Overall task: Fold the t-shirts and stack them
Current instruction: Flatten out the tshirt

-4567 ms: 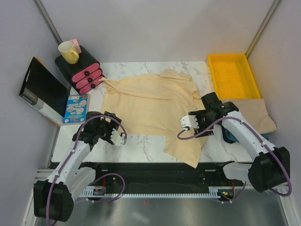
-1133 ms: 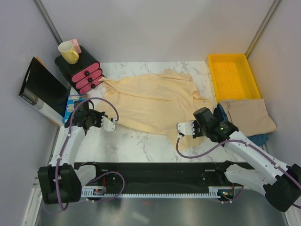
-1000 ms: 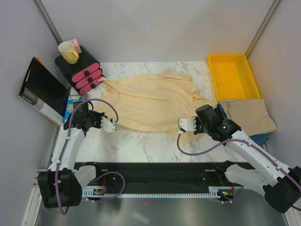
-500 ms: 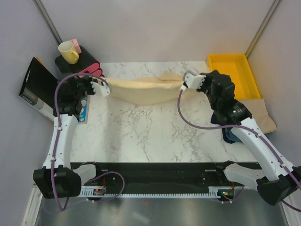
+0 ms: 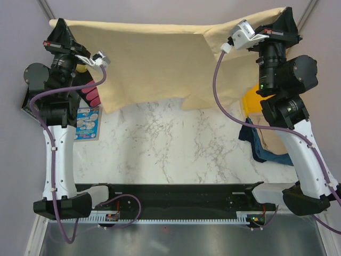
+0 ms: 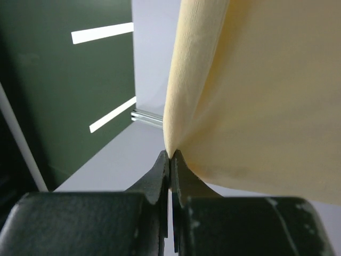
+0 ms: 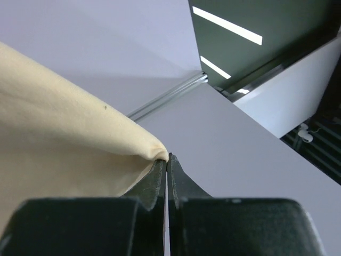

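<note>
Your cream t-shirt (image 5: 154, 58) is off the table, stretched like a curtain across the far side. Its top edge runs from the left gripper (image 5: 55, 24) at the far left to the right gripper (image 5: 286, 12) at the far right. The lower hem hangs over the far part of the marble table (image 5: 170, 149) and drops slightly lower at the left, by the pink drawers.

The wrist views give you what the top view cannot. The left fingers (image 6: 160, 170) are pressed together on a pinched corner, with cloth fanning up and to the right. The right fingers (image 7: 157, 176) are likewise closed on a small rounded fold, with cloth spreading away to the left.

Only the top view shows you a second, tan t-shirt (image 5: 270, 140) lying at the right, partly behind the right arm. A dark blue cloth (image 5: 254, 145) is just beside it, and a pink drawer unit (image 5: 93, 95) peeks out at the hanging shirt's left edge.
</note>
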Tool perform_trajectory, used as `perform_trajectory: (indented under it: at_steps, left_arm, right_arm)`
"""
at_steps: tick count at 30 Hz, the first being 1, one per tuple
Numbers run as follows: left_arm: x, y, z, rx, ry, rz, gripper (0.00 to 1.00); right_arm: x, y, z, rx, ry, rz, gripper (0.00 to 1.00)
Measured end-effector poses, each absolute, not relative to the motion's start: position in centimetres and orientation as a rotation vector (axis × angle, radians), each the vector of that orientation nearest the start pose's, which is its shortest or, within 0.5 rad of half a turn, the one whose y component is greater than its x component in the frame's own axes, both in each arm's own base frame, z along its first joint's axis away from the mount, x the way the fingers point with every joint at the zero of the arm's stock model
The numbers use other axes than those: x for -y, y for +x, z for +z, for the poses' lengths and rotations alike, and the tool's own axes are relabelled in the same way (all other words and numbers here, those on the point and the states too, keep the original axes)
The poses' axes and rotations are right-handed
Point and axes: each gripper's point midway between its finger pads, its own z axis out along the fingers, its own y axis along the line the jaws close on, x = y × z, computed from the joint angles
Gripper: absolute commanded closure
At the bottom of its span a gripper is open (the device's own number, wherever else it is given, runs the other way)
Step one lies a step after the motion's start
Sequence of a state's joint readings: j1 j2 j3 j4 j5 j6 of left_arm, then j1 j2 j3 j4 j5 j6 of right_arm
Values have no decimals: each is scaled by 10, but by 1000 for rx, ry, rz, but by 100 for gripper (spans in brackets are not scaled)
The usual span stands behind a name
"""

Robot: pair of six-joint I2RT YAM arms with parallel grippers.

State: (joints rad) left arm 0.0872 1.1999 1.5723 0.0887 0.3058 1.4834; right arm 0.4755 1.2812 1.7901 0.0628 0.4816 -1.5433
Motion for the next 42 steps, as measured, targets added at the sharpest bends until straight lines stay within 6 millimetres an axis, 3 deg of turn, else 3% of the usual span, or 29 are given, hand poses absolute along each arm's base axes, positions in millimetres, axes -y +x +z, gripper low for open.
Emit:
perform_trajectory:
  at_steps: [8, 11, 13, 16, 20, 25, 29, 32, 35, 38, 42]
  left_arm:
    - [-3, 312, 650, -568, 946, 1244, 98]
    - [1, 306, 652, -553, 963, 1230, 98]
    - [3, 314, 646, -567, 990, 1211, 98]
    - [3, 341, 629, -610, 1054, 1187, 98]
    - [1, 407, 589, -700, 1180, 1131, 98]
    - [-5, 499, 530, -840, 1309, 1024, 98]
    - [-11, 550, 513, -874, 1339, 1013, 98]
    - [-15, 576, 528, -841, 1298, 1066, 98]
    - [-16, 584, 559, -762, 1219, 1149, 98]
    - [-13, 574, 595, -663, 1123, 1227, 98]
    - [2, 540, 649, -481, 951, 1327, 98]
  right_arm:
    - [-28, 310, 674, -893, -588, -1241, 100]
    - [-29, 314, 677, -886, -579, -1241, 100]
    - [-29, 323, 676, -882, -578, -1246, 100]
    - [-27, 354, 669, -899, -589, -1262, 100]
    - [-31, 420, 652, -941, -635, -1256, 100]
    - [-32, 502, 602, -1022, -777, -1224, 100]
    - [-30, 550, 564, -1066, -884, -1207, 100]
    - [-29, 572, 563, -1035, -877, -1221, 100]
    - [-28, 576, 579, -954, -837, -1270, 100]
    - [-26, 566, 604, -864, -786, -1315, 100]
    - [-24, 528, 658, -693, -658, -1366, 100]
